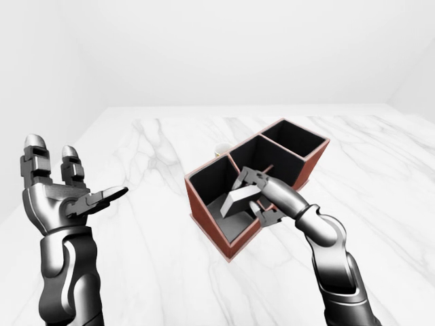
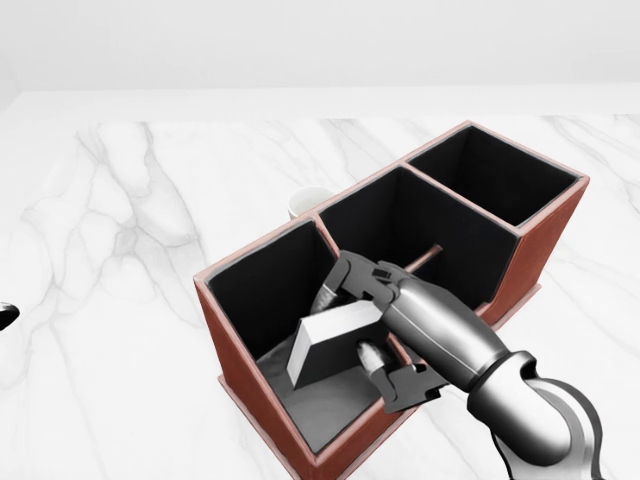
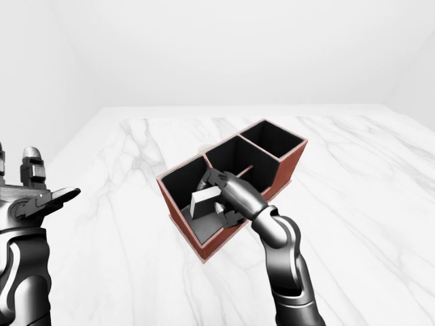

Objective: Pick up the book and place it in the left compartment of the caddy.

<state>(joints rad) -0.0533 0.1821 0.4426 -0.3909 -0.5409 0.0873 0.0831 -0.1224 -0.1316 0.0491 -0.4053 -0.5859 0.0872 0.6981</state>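
The book [image 2: 333, 342], a pale grey block, was gripped by the right robot hand [image 2: 362, 318] inside the left compartment of the red-brown caddy [image 2: 240, 375]; at nine o'clock, the left robot hand [image 1: 58, 193] was spread wide above the marble table [image 1: 156, 272].

Bare simulated studio: white marble tabletop [image 2: 150, 300], blank white walls [image 1: 238, 47].

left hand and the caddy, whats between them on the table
Nothing: in the left-eye view only bare marble table lies between the raised open left hand and the caddy.
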